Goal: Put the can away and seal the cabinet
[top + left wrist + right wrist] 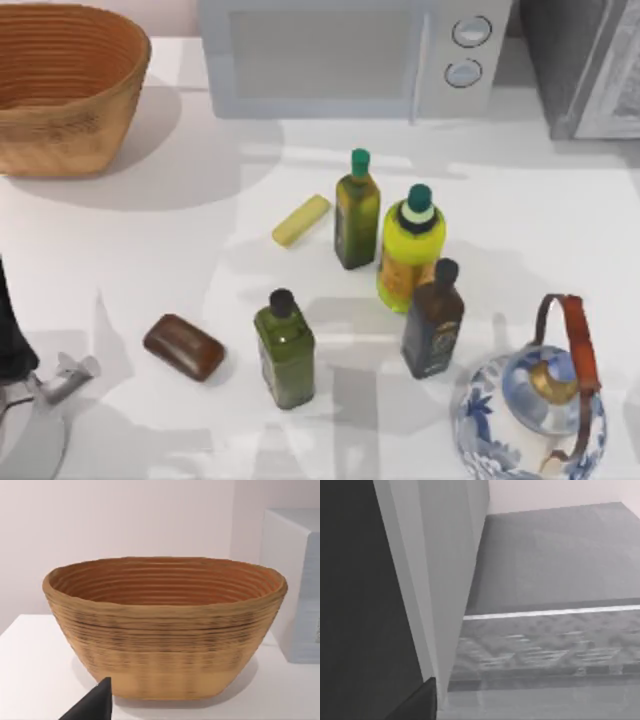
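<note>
Surface: white table [560,200] under a pale wall, seen from above.
Landmark: white microwave [340,55] at the far edge, two round knobs on its right end.
Cabinet [560,60]: dark grey streaked box just right of the microwave. Its lighter framed panel lies on the side away from the microwave. The right wrist view looks closely at its grey faces [555,560].
Basket [60,85]: woven, left of the microwave, and it faces the left wrist camera [165,625].
Bottles: three dark oil bottles and a yellow-green bottle [410,250] with a teal cap, clustered in front of the microwave.
Teapot [530,410]: blue and white, well in front of the microwave and toward its right.
Left gripper [62,378]: low and well in front of the basket, far from the microwave, pointed toward the basket. Grip state: cannot tell.
Right gripper [415,705]: a dark tip close against the cabinet. Grip state: cannot tell.
</note>
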